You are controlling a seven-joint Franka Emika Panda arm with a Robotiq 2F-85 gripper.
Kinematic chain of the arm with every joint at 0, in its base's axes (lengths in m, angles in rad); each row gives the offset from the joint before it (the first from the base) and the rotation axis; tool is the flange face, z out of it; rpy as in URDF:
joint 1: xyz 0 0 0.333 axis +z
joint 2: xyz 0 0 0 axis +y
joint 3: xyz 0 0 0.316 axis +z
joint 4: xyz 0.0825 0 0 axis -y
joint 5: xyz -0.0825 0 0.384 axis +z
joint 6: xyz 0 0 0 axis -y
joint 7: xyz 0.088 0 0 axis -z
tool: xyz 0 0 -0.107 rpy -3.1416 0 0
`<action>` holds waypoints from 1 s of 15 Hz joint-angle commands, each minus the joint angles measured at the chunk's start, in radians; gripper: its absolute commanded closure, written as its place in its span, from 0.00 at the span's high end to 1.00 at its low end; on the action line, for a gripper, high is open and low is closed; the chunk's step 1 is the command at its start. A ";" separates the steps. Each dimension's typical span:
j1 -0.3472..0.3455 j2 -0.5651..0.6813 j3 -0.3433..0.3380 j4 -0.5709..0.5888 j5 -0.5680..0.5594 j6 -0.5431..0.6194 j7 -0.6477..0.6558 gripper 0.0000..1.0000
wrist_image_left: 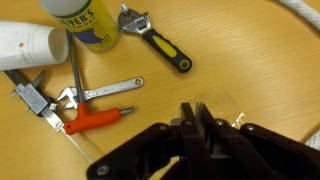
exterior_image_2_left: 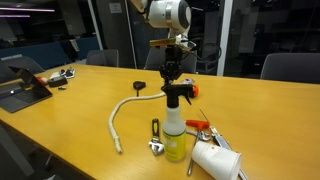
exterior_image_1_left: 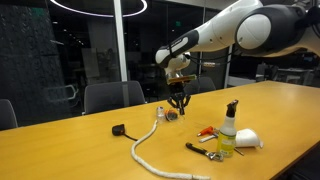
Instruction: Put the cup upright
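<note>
The cup (wrist_image_left: 216,108) is small, transparent and colourless. In the wrist view it sits on the table beyond my fingertips, and nothing is pinched between the two black fingers. My gripper (wrist_image_left: 192,120) is nearly closed. In both exterior views the gripper (exterior_image_1_left: 177,101) (exterior_image_2_left: 170,72) points down at a slant, low over the wooden table's far middle. The cup (exterior_image_1_left: 171,113) shows there only as a faint glint under the fingers. I cannot tell whether it is upright or tilted.
A yellow-liquid spray bottle (exterior_image_1_left: 228,135) (exterior_image_2_left: 176,135), a white opaque cup-like thing (exterior_image_1_left: 247,141) (exterior_image_2_left: 215,160), an orange screwdriver (wrist_image_left: 95,120), wrenches (wrist_image_left: 155,42) and a white rope (exterior_image_1_left: 178,176) (exterior_image_2_left: 118,112) lie on the table (exterior_image_1_left: 60,150). A black object (exterior_image_1_left: 118,129) lies beyond the rope. Chairs stand behind.
</note>
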 commanded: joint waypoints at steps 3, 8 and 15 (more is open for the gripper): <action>-0.131 -0.005 0.045 0.014 0.215 -0.025 -0.125 0.10; -0.231 0.000 0.066 -0.025 0.409 -0.001 -0.223 0.10; -0.233 0.024 0.037 -0.103 0.440 0.096 -0.204 0.09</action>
